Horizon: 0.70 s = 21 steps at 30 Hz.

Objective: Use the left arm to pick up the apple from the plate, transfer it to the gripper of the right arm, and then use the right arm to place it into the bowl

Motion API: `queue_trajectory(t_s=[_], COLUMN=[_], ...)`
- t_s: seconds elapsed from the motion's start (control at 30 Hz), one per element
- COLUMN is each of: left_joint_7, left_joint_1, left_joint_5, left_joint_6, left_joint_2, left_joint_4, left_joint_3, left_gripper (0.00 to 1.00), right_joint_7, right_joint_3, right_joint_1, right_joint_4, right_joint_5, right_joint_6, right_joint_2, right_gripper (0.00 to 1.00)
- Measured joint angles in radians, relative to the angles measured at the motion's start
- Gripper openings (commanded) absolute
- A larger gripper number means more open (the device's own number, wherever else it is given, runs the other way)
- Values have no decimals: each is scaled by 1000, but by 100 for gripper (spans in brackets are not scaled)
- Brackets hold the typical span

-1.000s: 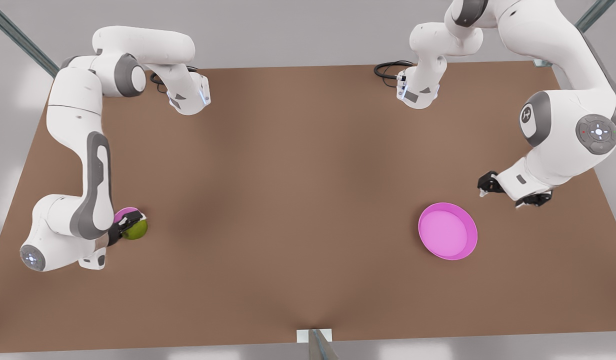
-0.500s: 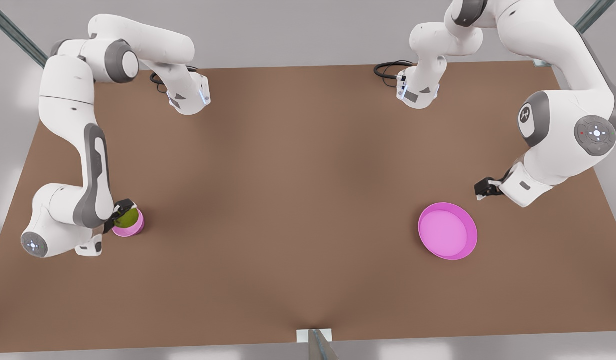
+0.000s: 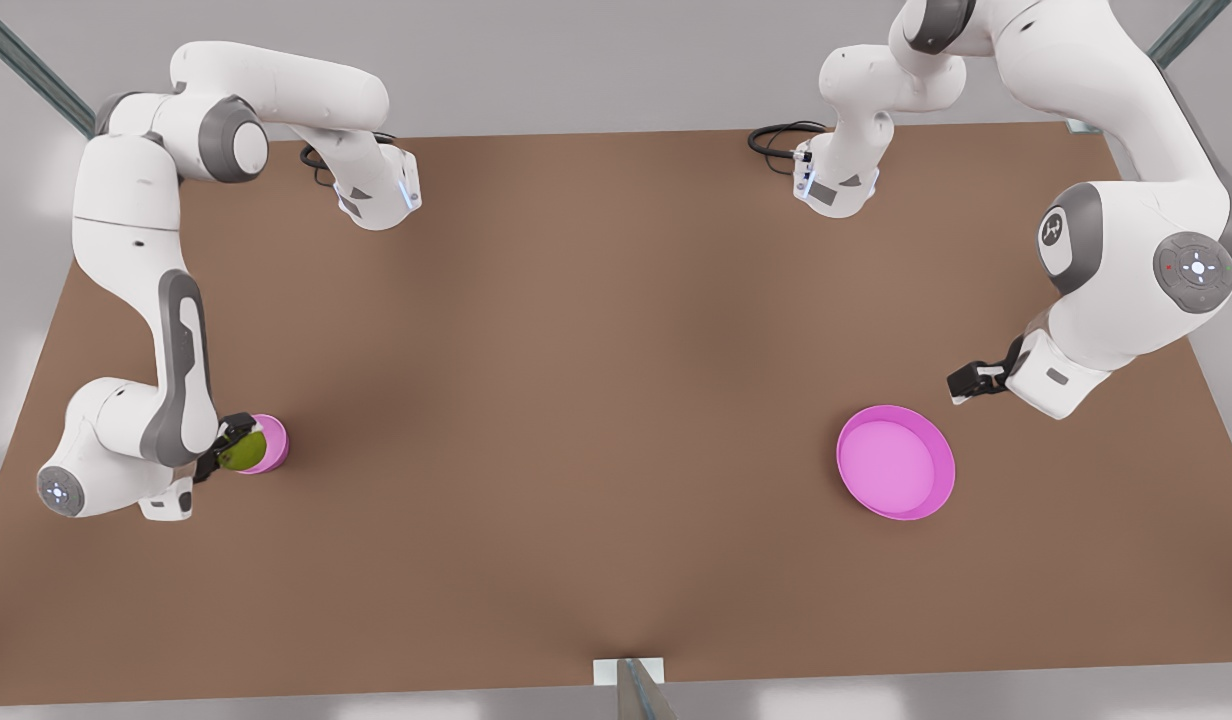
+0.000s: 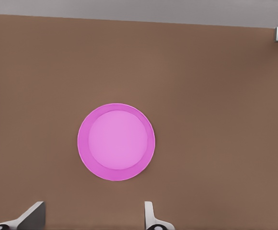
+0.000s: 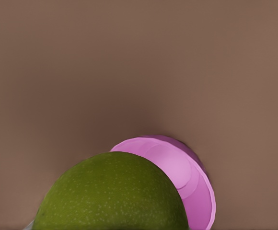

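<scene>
The yellow-green apple [image 3: 244, 453] hangs over the near-left rim of the small pink bowl [image 3: 274, 443] at the front view's left, with my right gripper [image 3: 231, 441] shut on it. From the right wrist, the apple [image 5: 114, 191] looms close above the bowl [image 5: 192, 184]. The magenta plate [image 3: 896, 462] lies bare at the front view's right. My left gripper [image 3: 969, 382] hovers just beyond the plate's far right rim. In the left wrist view the left gripper [image 4: 92, 218] is open above the plate [image 4: 116, 142], nothing between its fingertips [image 4: 149, 215].
Both arm bases [image 3: 376, 195] [image 3: 836, 185] stand at the brown table's [image 3: 596, 400] far edge, with a black cable coil [image 3: 776, 135] beside one. A metal bracket [image 3: 628, 672] sits at the near edge. Open tabletop stretches between bowl and plate.
The right arm carried the apple from beside the bowl to above it, drifting toward the front view's left. The left arm turned its wrist and shifted slightly near the plate.
</scene>
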Motion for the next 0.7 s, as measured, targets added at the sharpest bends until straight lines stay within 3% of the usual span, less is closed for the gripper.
queue_trajectory(t_s=[0.2, 0.3, 0.37, 0.47, 0.5, 0.7], left_joint_7=[-28, -38, -45, -53, -55, -67], left_joint_1=[0, 0, 0, 0, 0, 0], left_joint_5=[-1, -1, -1, -1, -1, -1], left_joint_6=[0, 0, 0, 0, 0, 0], left_joint_2=[0, 0, 0, 0, 0, 1], left_joint_4=[-1, -1, -2, -2, -2, -3], left_joint_3=[0, 0, 0, 0, 0, 0], left_gripper=[100, 100, 100, 100, 100, 100], right_joint_7=[-39, -54, -62, -73, -77, -97], right_joint_3=[1, 2, 2, 2, 2, 2], right_joint_1=[-10, -11, -11, -13, -13, -18], right_joint_4=[-38, -41, -42, -40, -39, -39], right_joint_5=[-1, -2, -3, -4, -5, -6], right_joint_6=[19, 25, 28, 31, 32, 33], right_joint_2=[0, 0, 0, -1, -2, -2], right_gripper=[55, 67, 84, 86, 100, 100])
